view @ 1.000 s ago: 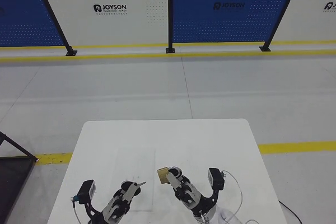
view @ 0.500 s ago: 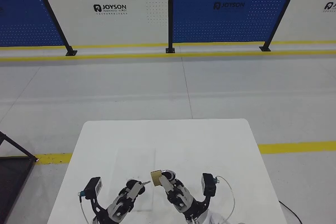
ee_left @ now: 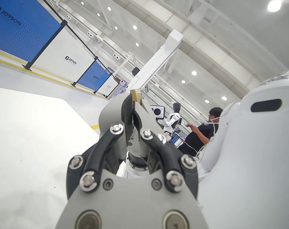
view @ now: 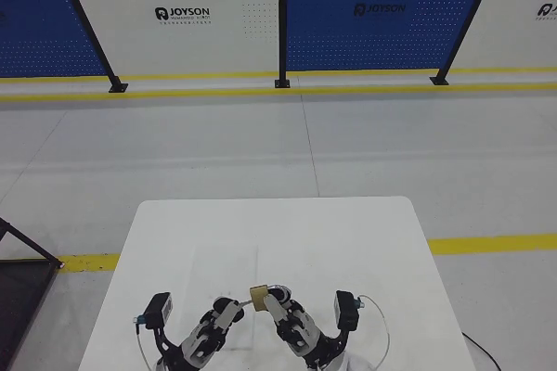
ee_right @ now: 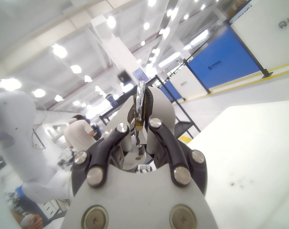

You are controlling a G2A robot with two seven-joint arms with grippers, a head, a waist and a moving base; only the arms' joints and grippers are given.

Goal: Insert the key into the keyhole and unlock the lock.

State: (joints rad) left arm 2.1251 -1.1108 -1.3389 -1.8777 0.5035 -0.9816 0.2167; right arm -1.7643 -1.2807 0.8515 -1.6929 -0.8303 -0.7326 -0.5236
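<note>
The left tool [ee_left: 134, 107], clamped on the key [ee_left: 135, 95], and the right tool [ee_right: 141, 101], gripping the lock [view: 260, 295], have drawn nearly together at the lower centre of the top view, so insertion seems close.

One lock [view: 258, 296], one key [ee_left: 135, 95], one table [view: 353, 232].

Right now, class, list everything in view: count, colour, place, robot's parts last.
lock: one, brass with silver shackle, in right claw over the table
key: one, colour unclear, in left claw, tip near the lock
table: one, white, before the robot
barrier panels: four, blue and white, across the far floor
left claw: one, grey and black, shut on key
right claw: one, grey and black, shut on lock
</note>
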